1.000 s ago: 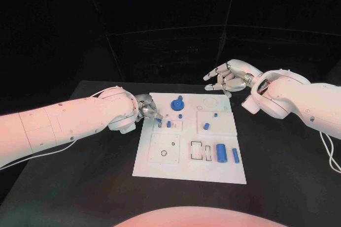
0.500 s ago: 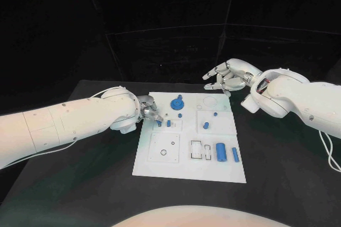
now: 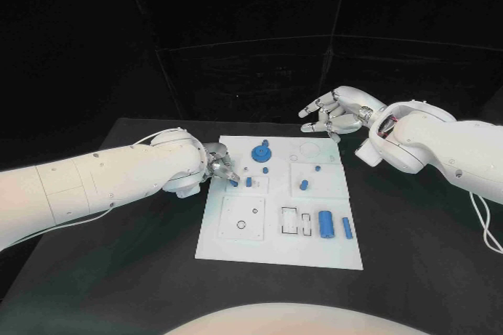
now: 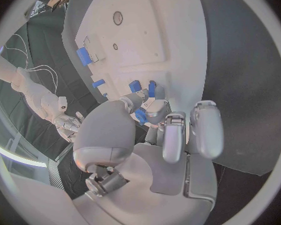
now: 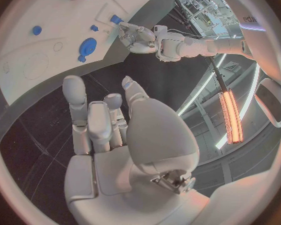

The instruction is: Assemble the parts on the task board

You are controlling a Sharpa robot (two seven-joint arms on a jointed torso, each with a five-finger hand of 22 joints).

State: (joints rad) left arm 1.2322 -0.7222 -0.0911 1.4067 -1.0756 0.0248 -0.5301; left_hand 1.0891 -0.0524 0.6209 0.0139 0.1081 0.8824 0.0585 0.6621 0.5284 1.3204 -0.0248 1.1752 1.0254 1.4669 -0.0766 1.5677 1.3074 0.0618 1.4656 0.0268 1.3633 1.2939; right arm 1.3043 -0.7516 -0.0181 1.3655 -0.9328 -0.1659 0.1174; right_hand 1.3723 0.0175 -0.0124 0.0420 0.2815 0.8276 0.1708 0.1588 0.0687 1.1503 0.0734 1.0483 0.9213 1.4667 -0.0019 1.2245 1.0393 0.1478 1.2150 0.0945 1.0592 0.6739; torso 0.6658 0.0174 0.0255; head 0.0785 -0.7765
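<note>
A white task board (image 3: 275,248) is lying at the centre of the black worktop (image 3: 419,240). The left robot hand (image 3: 220,164) is pinching a small blue part (image 4: 141,116) over the board's upper left corner. The right robot hand (image 3: 336,111) is hovering beyond the board's upper right edge, fingers apart, holding nothing.

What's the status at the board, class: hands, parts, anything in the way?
Left hand pinching a small blue part at the board's left edge. Right hand open, raised beyond the board's far edge. Nothing blocking.
</note>
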